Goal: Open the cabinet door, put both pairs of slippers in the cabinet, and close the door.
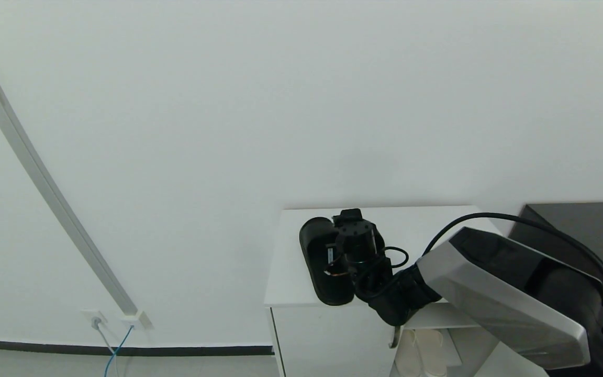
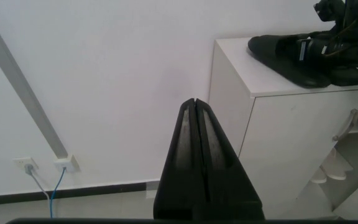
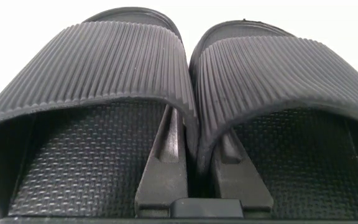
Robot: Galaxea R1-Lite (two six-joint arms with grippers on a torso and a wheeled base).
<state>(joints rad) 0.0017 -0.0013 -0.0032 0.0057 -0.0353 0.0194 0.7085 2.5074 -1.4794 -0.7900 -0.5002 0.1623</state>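
Black slippers (image 1: pixel 326 272) lie on the cabinet (image 1: pixel 288 262) top, right gripper (image 1: pixel 339 262) on them; white slippers (image 1: pixel 420 352) sit inside below. Left wrist view: left gripper (image 2: pixel 195 111) pressed together, empty, beside the cabinet. Right wrist view: fingers (image 3: pixel 166 163) pinch both slippers' inner sides.

- The right arm (image 1: pixel 495 293) slants over the front edge of the cabinet (image 1: pixel 291 272) top, its dark wrist bent toward the top's middle.
- The right gripper (image 1: pixel 335 264) sits low over the cabinet top, at the open ends of the black slippers (image 1: pixel 317 246).
- One of its fingers (image 3: pixel 166 162) lies inside each slipper, so the slippers' two adjoining walls are pinched between them.
- The left gripper (image 2: pixel 196 143) hangs in the air off the cabinet's left side, a little above the level of its top. Its fingers are pressed flat together with nothing between them.
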